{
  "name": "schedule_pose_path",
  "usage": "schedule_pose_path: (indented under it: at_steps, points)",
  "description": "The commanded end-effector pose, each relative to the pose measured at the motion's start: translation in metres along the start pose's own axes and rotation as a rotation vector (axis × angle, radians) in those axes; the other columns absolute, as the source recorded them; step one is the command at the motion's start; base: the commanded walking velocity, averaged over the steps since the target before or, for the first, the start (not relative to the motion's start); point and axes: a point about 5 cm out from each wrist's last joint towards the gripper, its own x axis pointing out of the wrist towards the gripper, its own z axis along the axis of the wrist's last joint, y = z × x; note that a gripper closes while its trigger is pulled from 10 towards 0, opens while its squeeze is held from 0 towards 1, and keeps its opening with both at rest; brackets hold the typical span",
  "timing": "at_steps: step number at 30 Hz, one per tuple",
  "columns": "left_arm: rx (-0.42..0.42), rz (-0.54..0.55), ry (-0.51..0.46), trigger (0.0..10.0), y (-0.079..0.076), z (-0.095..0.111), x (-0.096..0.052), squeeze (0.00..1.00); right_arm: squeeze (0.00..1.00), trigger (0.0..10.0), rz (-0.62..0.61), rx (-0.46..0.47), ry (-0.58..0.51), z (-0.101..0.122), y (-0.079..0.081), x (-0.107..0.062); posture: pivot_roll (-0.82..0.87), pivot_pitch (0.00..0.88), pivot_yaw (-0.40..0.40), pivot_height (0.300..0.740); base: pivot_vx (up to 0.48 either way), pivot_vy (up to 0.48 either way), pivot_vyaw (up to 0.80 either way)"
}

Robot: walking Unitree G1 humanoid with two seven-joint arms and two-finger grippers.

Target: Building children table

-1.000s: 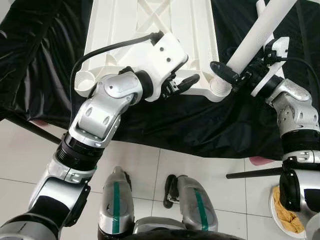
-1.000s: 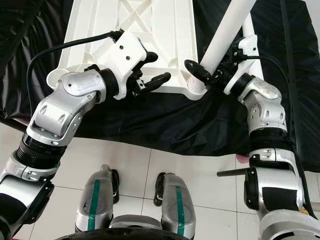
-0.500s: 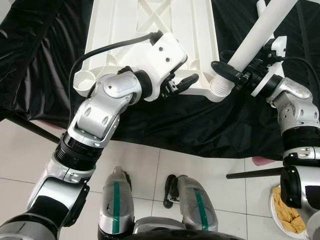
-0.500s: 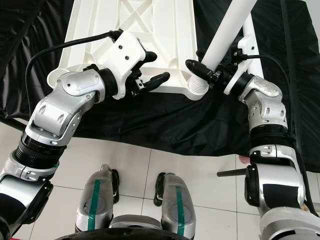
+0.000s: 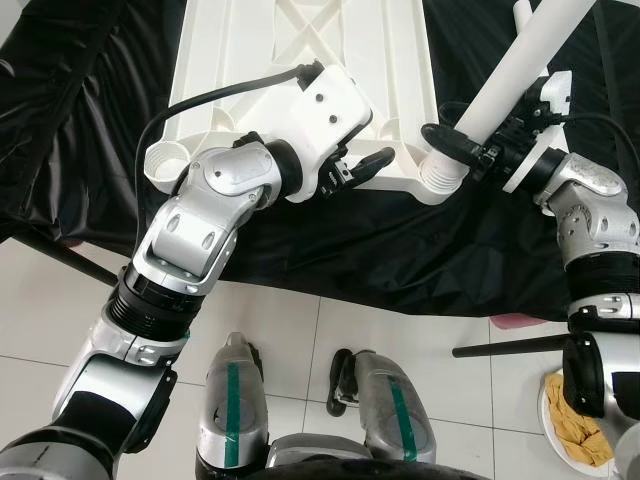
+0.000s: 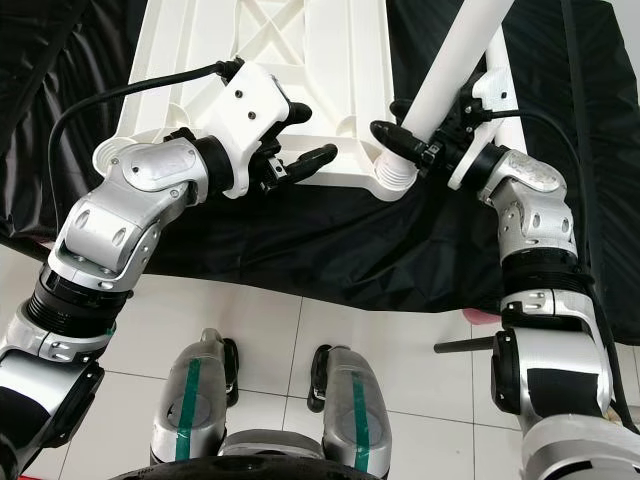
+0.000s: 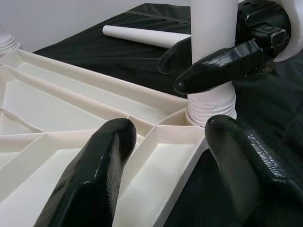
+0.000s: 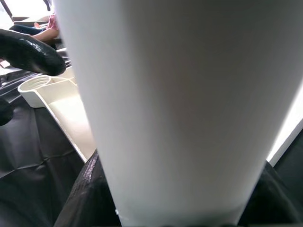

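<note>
**Leg held at the corner socket**

On the black-draped worktop (image 5: 330,250), the white table top (image 5: 300,60) is laid upside down, its ribbed underside showing. At about 2 o'clock from its near edge, a white table leg (image 5: 510,75) is gripped by the right hand (image 5: 468,150), whose black fingers are closed around the tube just above the corner socket (image 5: 440,180), where the leg's lower end is seated. The left hand (image 5: 355,160) is held with its fingers spread apart and empty, straddling the near rim beside that socket. A second leg (image 7: 147,37) is seen lying on the cloth beyond.
</note>
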Motion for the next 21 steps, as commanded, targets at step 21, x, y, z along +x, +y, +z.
schedule_pose_path:
  at_steps: [21]
  points:
    - [0.001, 0.004, -0.011, 10.0, 0.0008, 0.0047, -0.0005, 0.00, 0.00, 0.0, -0.123, -0.022, 0.048, -0.0142, 0.0029, 0.0057, 0.08, 0.093, -0.047, 0.740, 0.000, 0.000, 0.00]
